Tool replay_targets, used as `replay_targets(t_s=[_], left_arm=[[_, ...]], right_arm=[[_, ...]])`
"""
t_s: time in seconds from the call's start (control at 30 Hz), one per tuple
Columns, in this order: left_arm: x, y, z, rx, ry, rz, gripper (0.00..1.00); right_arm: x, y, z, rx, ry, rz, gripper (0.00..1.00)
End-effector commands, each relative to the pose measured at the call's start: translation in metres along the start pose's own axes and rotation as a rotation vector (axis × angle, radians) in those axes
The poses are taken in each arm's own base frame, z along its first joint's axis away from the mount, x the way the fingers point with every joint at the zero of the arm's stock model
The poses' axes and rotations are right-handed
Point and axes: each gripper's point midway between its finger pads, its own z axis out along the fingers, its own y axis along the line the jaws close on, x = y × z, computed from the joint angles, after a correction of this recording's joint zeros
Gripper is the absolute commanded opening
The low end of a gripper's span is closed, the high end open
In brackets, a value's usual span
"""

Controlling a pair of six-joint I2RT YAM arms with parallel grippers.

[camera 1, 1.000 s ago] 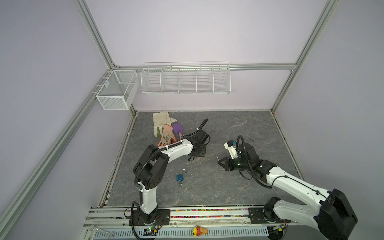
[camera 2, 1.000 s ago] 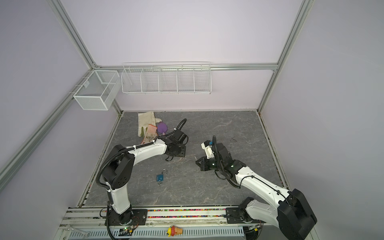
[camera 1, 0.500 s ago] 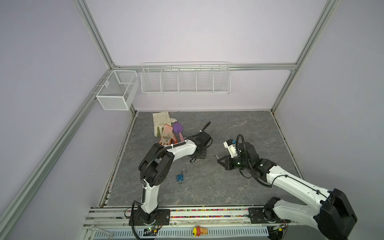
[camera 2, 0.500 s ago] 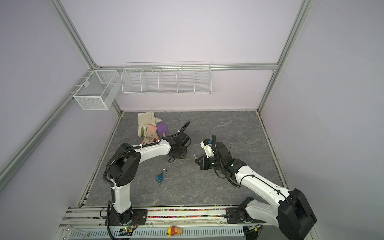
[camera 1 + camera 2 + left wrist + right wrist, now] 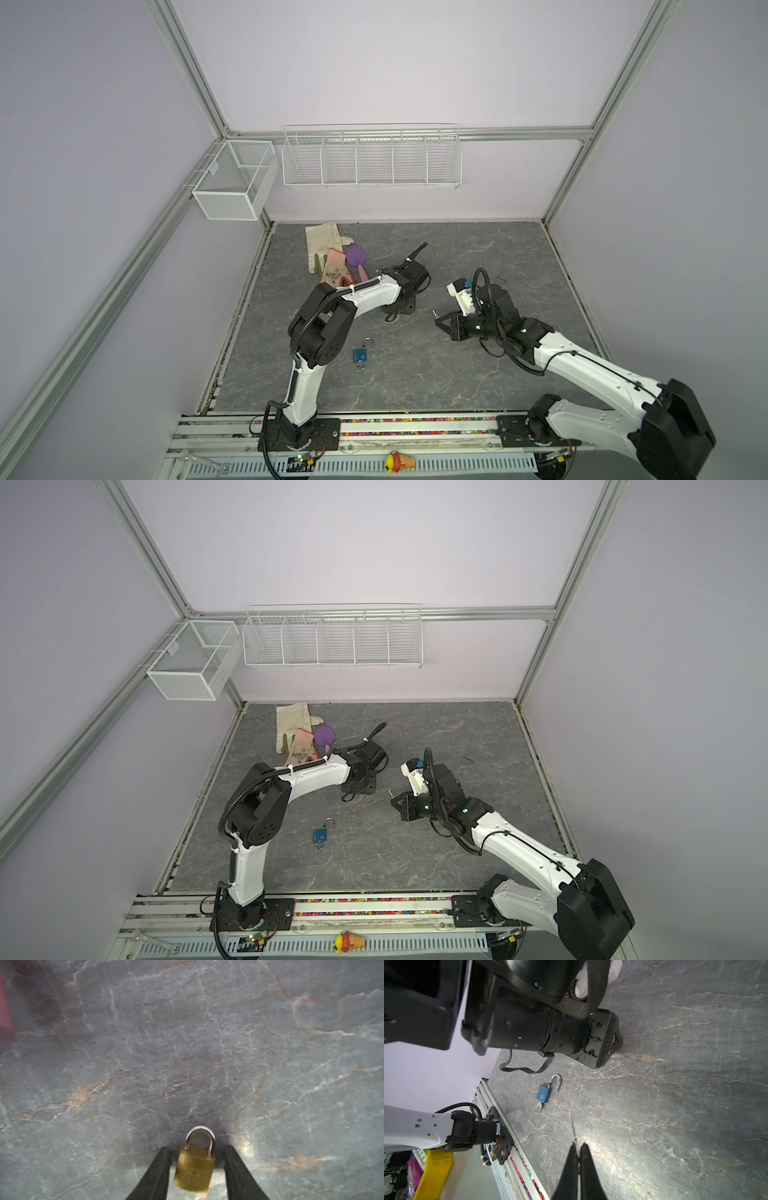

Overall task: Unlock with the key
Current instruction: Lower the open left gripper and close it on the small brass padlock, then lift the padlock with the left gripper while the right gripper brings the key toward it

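A brass padlock (image 5: 195, 1165) with its shackle shut lies flat on the grey table. My left gripper (image 5: 197, 1147) is down at the table and straddles it, open, with a gap on each side between the fingers and the lock body. In both top views the left gripper (image 5: 401, 309) hides this lock. My right gripper (image 5: 578, 1146) is shut on a thin key (image 5: 573, 1126) whose blade sticks out past the fingertips. It hovers to the right of the left gripper, key (image 5: 434, 312) pointing toward it.
A blue padlock (image 5: 360, 354) with open shackle and a key ring at its base lies near the left arm. Gloves (image 5: 322, 245) and a purple trowel (image 5: 355, 255) sit at the back left. Wire baskets (image 5: 370, 156) hang on the walls.
The left arm's elbow has swung to the right while its gripper stayed low and shifted a little to the right. The right arm holds still with the key.
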Motion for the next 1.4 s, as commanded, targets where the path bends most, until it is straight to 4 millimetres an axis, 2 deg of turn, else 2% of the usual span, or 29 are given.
replay_targets(t_s=[0.0, 0.3, 0.77, 0.87, 0.97, 1.13, 1.27, 1.37], left_arm=[[0.018, 0.006, 0.005, -0.047, 0.059, -0.009, 0.42], [0.029, 0.004, 0.006, -0.015, 0.084, -0.050, 0.40], [0.036, 0.007, 0.009, -0.016, 0.091, -0.055, 0.31], [0.036, 0.006, 0.009, -0.012, 0.094, -0.046, 0.27], [0.036, 0.005, 0.008, -0.007, 0.095, -0.043, 0.18], [0.031, 0.004, 0.001, 0.010, 0.072, -0.052, 0.00], [0.019, -0.005, -0.014, 0.068, 0.032, -0.083, 0.00], [0.009, -0.010, -0.036, 0.128, -0.024, -0.142, 0.00]], right_arm=[[0.003, -0.002, -0.003, 0.015, 0.002, -0.026, 0.06], [0.003, -0.003, 0.001, 0.015, 0.003, -0.031, 0.06], [0.001, -0.006, 0.001, 0.028, -0.010, -0.025, 0.06], [0.000, -0.006, 0.001, 0.028, -0.011, -0.022, 0.06], [-0.001, -0.005, 0.001, 0.024, -0.011, -0.023, 0.06], [-0.006, -0.003, -0.002, 0.026, -0.022, -0.027, 0.06], [-0.009, 0.000, -0.009, 0.034, -0.012, -0.030, 0.06], [-0.004, -0.001, -0.014, 0.051, 0.001, -0.008, 0.06]])
